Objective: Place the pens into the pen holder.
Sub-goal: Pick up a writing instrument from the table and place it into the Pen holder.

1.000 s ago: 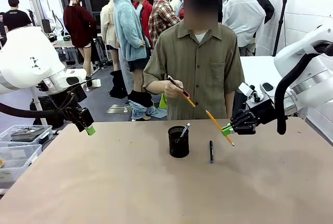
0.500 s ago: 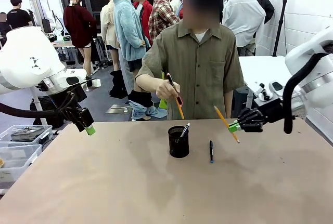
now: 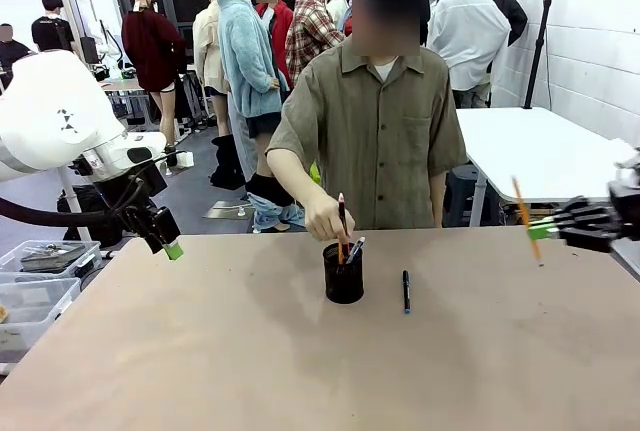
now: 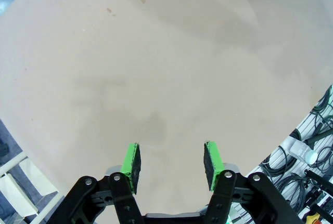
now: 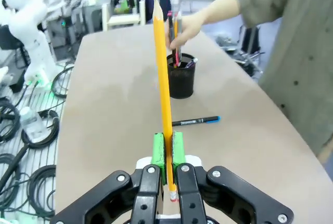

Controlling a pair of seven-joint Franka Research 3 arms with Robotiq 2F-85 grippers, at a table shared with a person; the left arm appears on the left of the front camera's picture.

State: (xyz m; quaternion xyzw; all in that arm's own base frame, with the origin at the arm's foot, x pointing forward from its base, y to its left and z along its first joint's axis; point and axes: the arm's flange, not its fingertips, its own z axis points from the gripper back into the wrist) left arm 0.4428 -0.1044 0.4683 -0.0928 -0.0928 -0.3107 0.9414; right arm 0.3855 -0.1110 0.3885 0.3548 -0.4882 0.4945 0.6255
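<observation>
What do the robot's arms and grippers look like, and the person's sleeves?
The left arm is rounded glossy white with small black markings and a black cable beneath. The left gripper and right gripper are black linkages with bright green pads. The person wears an olive short-sleeved shirt.

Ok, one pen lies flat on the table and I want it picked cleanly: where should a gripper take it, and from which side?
Take the dark pen at mid-barrel, coming straight down from above, jaws straddling its thin width. It lies flat on the table, apart from the pen holder, so probably nothing crowds either side.
</observation>
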